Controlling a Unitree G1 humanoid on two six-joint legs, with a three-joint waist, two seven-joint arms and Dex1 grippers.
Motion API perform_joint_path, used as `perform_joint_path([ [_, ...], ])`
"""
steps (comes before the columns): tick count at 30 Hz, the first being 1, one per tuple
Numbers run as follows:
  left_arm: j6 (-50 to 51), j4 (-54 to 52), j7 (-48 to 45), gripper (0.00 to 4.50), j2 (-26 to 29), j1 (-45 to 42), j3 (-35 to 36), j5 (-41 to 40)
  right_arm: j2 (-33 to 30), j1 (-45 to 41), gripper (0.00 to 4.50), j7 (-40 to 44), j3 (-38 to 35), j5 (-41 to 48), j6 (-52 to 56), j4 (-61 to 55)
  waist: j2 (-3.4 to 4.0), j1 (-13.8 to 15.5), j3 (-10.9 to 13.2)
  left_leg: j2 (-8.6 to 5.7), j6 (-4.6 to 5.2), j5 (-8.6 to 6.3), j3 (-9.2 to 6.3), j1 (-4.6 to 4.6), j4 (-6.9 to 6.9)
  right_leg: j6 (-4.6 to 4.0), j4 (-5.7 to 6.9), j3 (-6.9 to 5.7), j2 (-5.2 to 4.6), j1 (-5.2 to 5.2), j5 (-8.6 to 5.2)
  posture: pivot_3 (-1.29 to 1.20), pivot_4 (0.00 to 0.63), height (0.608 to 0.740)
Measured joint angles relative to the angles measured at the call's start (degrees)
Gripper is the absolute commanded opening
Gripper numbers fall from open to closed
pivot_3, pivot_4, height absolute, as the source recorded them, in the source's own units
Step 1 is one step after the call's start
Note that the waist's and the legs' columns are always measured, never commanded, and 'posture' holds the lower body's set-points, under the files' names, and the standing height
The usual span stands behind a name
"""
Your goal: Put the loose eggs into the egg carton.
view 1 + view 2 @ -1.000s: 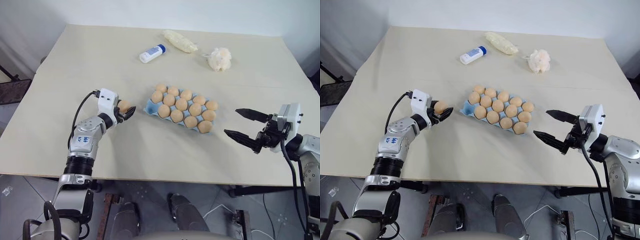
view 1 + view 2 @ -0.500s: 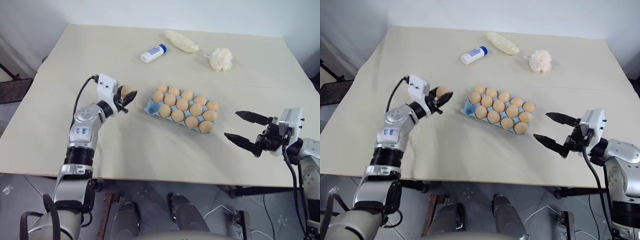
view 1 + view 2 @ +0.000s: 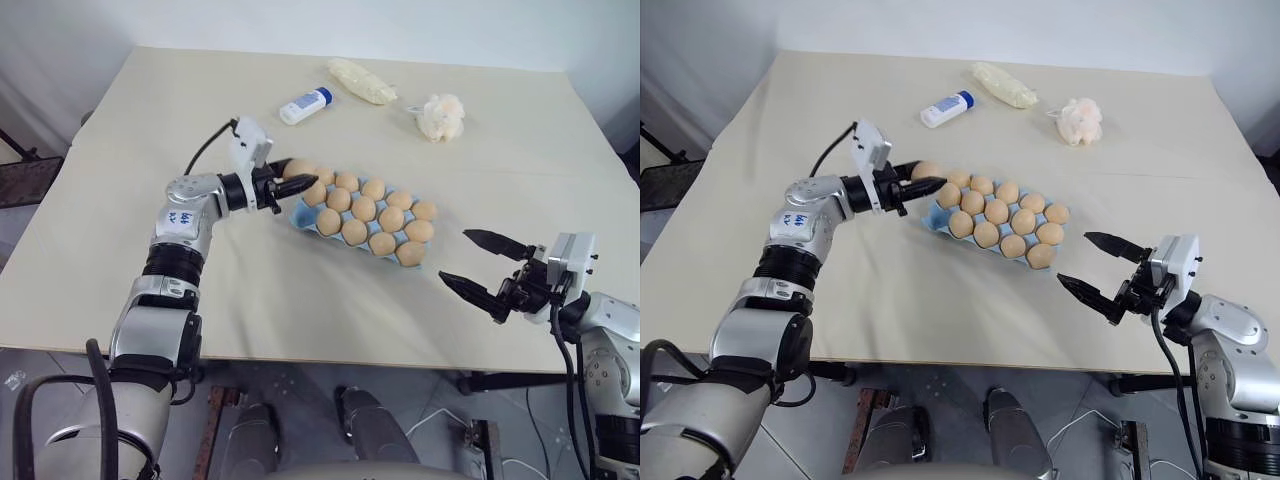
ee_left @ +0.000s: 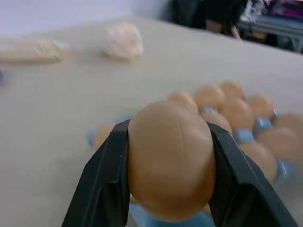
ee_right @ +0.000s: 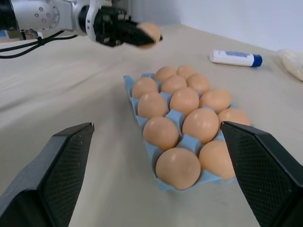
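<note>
The light blue egg carton [image 3: 301,214] lies near the middle of the table [image 3: 120,150], set at a slant, and its cups hold rows of pale orange-tan eggs; fourteen can be counted in the head views, with bare blue showing at the corner nearest the left arm. One loose egg [image 3: 297,168] is off the table, clamped between the two black fingers of the left gripper [image 3: 297,180], which reaches in level from the carton's left end and hangs just above that bare corner. The left wrist view has the egg [image 4: 171,159] pinched on both sides, the filled cups beyond it. The right gripper [image 3: 480,268] hangs well apart from the carton's other end, its fingers spread wide and holding nothing. Further back lie a white bottle [image 3: 305,106], a pale wrapped packet [image 3: 361,81] and a cream puff ball [image 3: 440,116].
</note>
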Motion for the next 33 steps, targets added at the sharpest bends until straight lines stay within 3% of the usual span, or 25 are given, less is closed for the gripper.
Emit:
perform_joint_path([
  [9,-2.64,3.78,-2.45,1.66,-1.7,-0.96,-0.69,2.05,0.4,3.96,4.5,-3.4,-0.16,0.02,-0.56,-3.21,0.0,0.37,0.0,-0.03,0.0,0.0,-0.12,-0.21,0.12,0.02,0.0,-0.05,-0.01,-0.08,0.01,0.0,0.15,0.74],
  [18,-4.92,7.37,-2.25,4.45,-2.11,-1.89,-1.73,5.26,0.37,3.94,4.5,-4.38,-0.16,0.03,-0.56,-3.53,0.0,0.29,0.0,-0.02,0.01,0.0,-0.15,-0.23,0.1,0.02,0.01,-0.06,0.0,-0.09,0.01,0.0,0.15,0.74],
  [27,-5.35,5.09,-2.19,4.45,-0.11,-1.9,-0.96,5.38,-1.11,2.13,4.5,-4.52,-0.16,0.21,0.23,-3.5,0.0,0.26,0.0,-0.01,0.01,0.01,-0.15,-0.23,0.13,0.03,0.07,-0.07,0.01,-0.1,0.02,0.0,0.15,0.74],
  [33,-2.48,-4.83,-8.03,4.45,3.96,3.01,0.78,2.19,-3.0,-0.78,4.5,-3.13,-0.1,0.42,1.18,-2.52,0.02,0.04,0.0,0.03,0.01,0.01,-0.13,-0.2,0.1,0.02,0.1,-0.08,0.01,-0.09,0.01,0.0,0.15,0.74],
])
